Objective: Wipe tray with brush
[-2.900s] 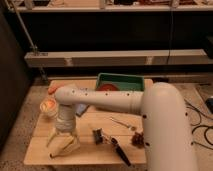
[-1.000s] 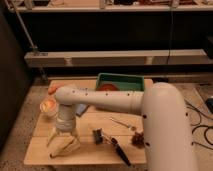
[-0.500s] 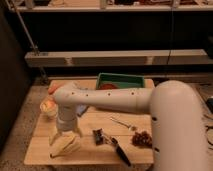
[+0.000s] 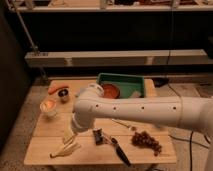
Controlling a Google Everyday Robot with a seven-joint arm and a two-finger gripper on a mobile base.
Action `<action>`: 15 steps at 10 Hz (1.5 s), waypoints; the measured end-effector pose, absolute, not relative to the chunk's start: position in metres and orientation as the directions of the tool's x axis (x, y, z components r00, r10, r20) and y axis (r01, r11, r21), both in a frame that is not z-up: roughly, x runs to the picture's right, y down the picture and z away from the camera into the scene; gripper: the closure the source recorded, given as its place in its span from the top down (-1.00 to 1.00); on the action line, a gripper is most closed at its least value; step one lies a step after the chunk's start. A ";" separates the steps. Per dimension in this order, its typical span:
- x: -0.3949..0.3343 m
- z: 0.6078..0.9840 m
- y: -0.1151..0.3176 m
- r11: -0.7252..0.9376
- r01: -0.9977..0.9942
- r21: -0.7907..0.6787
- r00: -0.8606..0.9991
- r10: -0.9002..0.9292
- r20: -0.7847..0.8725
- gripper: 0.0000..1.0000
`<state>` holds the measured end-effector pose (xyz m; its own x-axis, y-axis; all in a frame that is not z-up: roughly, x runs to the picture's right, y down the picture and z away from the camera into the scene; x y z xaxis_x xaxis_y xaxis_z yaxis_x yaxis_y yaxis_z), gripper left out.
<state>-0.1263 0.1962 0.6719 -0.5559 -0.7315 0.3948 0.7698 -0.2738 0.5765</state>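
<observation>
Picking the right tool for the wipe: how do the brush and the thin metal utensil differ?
The brush is dark, with a blocky head and thick tapered handle; the metal utensil is thin and pale. The brush lies near the front edge of the table; the utensil lies further back, nearer the tray. The brush is closer to the open hand at the front left. Both lie flat, unheld.

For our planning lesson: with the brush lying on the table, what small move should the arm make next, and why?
Probably move the open end effector over the brush: it hangs empty beside it, and the brush lies outside the green tray.
</observation>
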 end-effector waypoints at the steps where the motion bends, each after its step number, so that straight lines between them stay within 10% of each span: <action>1: -0.128 0.673 0.197 -0.274 0.771 0.575 -0.558 -0.726 0.402 0.60; 15: 0.020 0.723 0.258 -0.368 0.746 0.555 -0.626 -0.671 0.397 0.60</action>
<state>0.0199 0.2584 0.7231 -0.6264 -0.6706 0.3974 0.7461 -0.3680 0.5549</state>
